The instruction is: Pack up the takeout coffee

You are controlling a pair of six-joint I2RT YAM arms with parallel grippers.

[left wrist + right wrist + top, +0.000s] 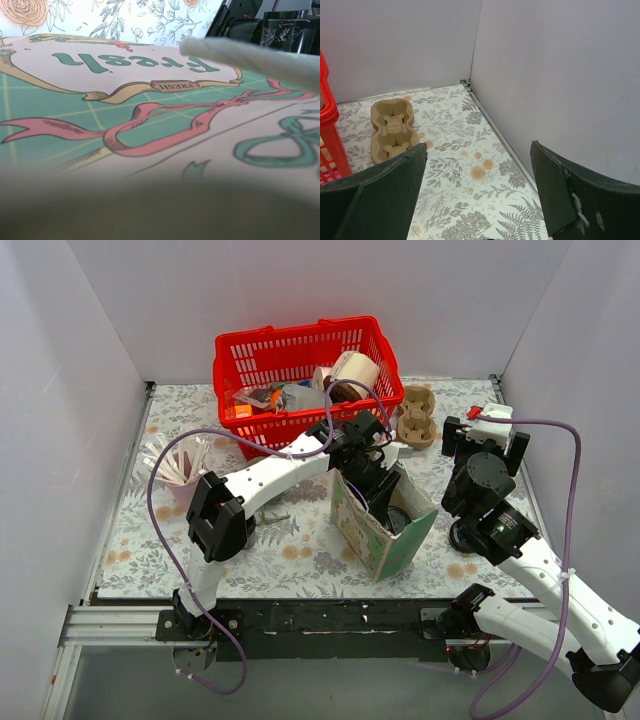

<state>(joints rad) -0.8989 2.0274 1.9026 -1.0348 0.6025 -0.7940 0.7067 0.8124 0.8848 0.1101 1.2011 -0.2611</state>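
A green paper bag printed with "Fresh" stands open in the middle of the table. My left gripper reaches down into its mouth, and its fingers are hidden by the bag wall and by a dark blur close to the lens. A dark round shape shows inside the bag; I cannot tell what it is. A white and brown paper cup lies in the red basket. My right gripper hangs open over bare mat at the right, with nothing between its fingers.
A cardboard cup carrier sits beside the basket, behind the right gripper. A pink cup of white sticks stands at the left. White walls enclose the mat on three sides.
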